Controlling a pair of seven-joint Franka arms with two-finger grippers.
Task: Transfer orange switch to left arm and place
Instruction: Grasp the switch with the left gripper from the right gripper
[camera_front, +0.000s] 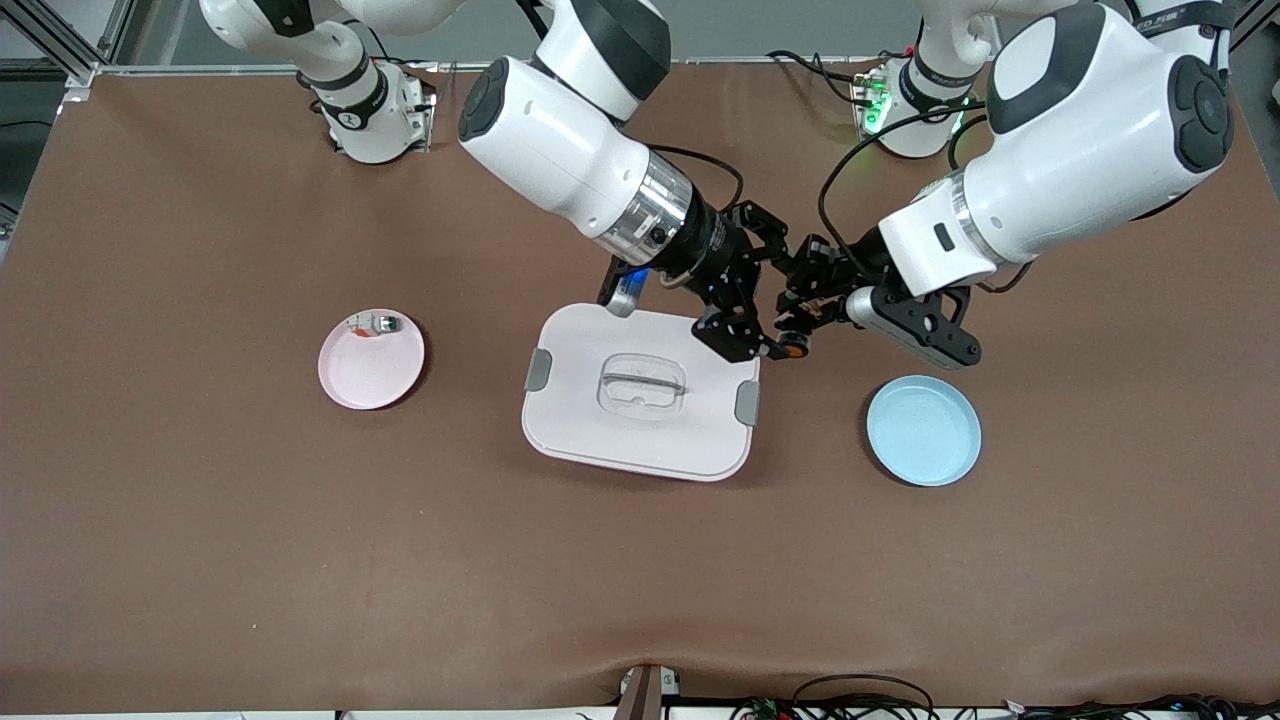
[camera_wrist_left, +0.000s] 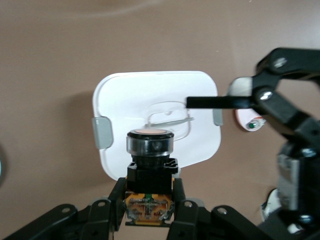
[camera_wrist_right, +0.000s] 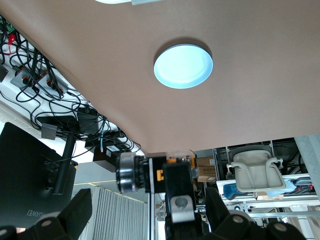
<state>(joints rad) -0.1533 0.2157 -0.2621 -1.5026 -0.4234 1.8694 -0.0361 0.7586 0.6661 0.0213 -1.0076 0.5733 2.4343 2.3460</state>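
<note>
The orange switch (camera_front: 795, 345) is up in the air just past the edge of the box (camera_front: 600, 420) at the left arm's end. My left gripper (camera_front: 803, 325) is shut on it. In the left wrist view the fingers (camera_wrist_left: 117, 197) clamp the orange-tan block of the switch (camera_wrist_left: 150, 150), with its round end pointing away. My right gripper (camera_front: 775, 300) is open, over the box's corner. In the right wrist view (camera_wrist_right: 147, 212) the switch (camera_wrist_right: 145, 172) shows between its spread fingers, without touching them. The white box (camera_wrist_left: 150, 90) lies shut below.
A blue plate (camera_front: 923, 430) lies toward the left arm's end of the table and shows in the right wrist view (camera_wrist_right: 183, 66). A pink plate (camera_front: 371, 370) toward the right arm's end holds a small silver-clear part (camera_front: 372, 324). Brown mat all around.
</note>
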